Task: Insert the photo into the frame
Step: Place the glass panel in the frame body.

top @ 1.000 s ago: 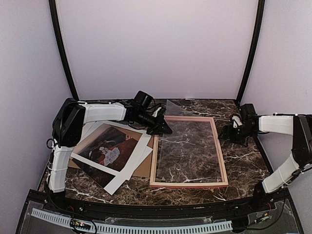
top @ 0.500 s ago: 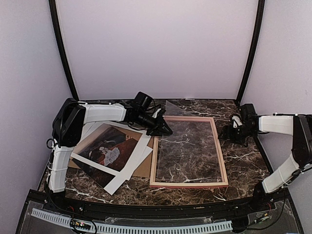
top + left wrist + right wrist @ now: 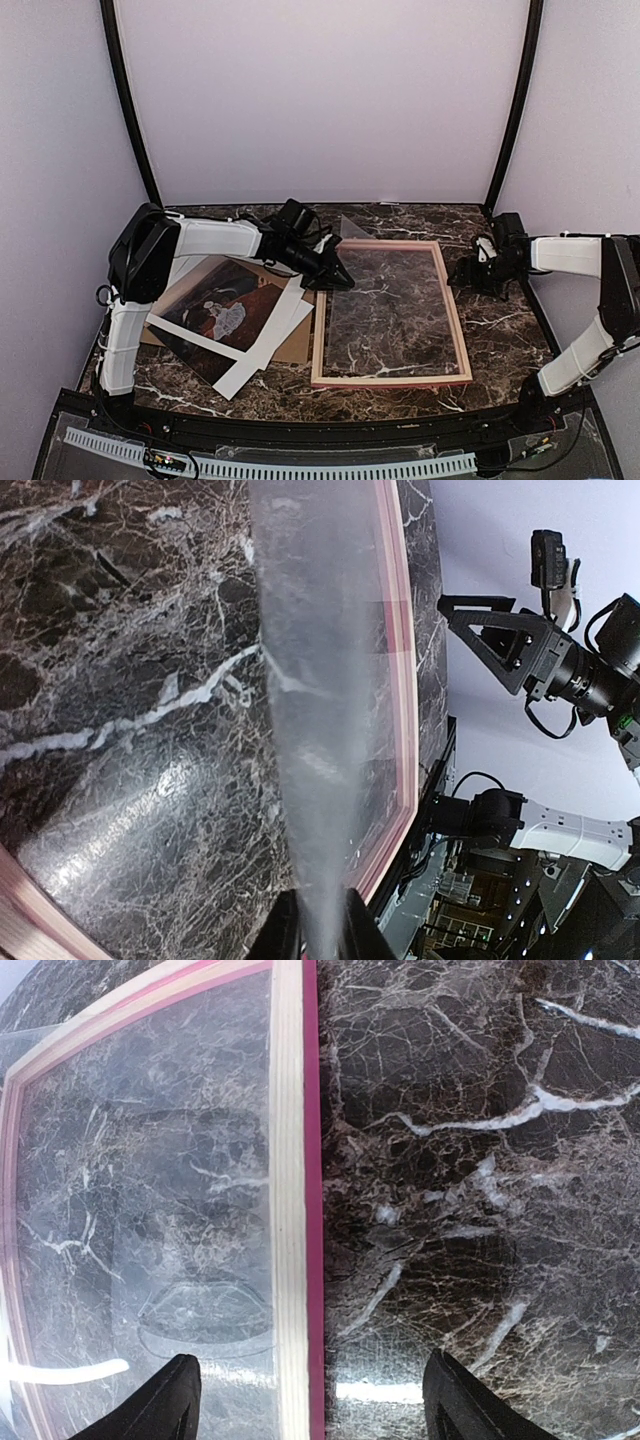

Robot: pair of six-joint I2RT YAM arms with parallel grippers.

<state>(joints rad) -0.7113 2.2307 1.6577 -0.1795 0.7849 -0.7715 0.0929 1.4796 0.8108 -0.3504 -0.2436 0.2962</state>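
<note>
The dark, white-veined marble desk (image 3: 500, 330) carries the pink frame (image 3: 392, 379) flat at centre-right of the top view. A brown cardboard board (image 3: 300, 345) lies at left centre, partly under a white mat (image 3: 262, 342).

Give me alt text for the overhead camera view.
The left gripper is part open around a clear sheet at the far-left corner of the pink frame, which lies on a dark marble table. The photo lies left of it; the right gripper is open beside the frame's right rail.

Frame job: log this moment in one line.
left gripper: part open around clear sheet | right gripper: open, by frame | photo: outside frame
</note>
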